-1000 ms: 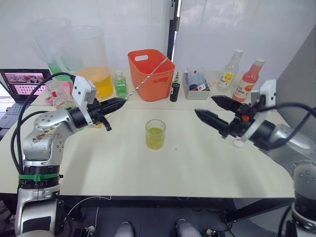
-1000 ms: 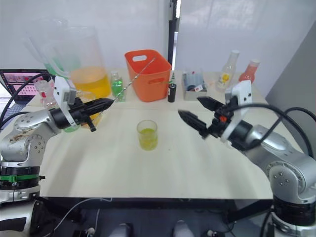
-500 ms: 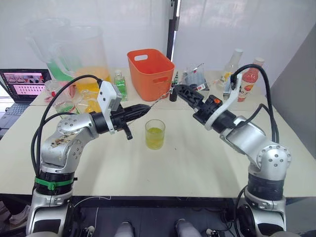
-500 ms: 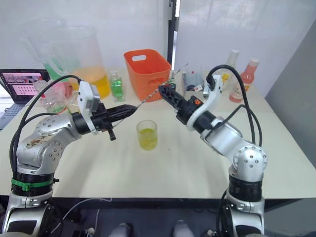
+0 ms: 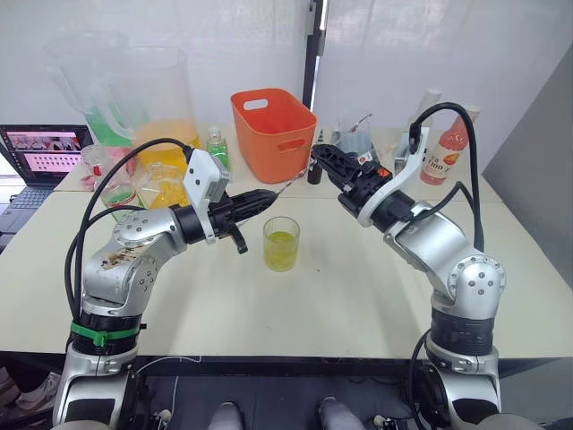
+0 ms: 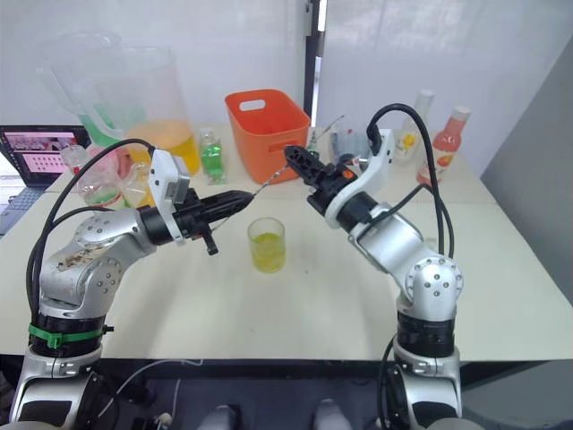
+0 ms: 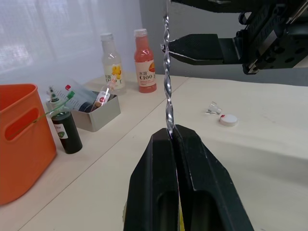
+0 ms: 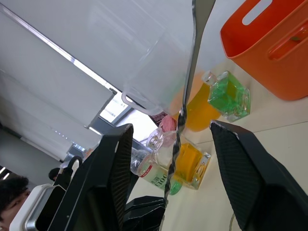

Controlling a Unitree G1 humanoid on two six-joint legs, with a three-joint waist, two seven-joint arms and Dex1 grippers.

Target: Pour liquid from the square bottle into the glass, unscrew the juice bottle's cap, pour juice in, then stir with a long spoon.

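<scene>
Spoon handover above glass.
Left gripper point(image 7: 171, 135) pinching long spoon point(image 7: 166, 72); right gripper point(image 8: 179, 139) spread around shaft, at 1 o'clock of glass point(image 5: 281, 244).

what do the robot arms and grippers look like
Both arms are silver metal with rounded joints and looping black cables. The left gripper and right gripper have black tapered fingers and white wrist blocks. The left arm wears a green band; the right gripper shows orange marks.
</scene>
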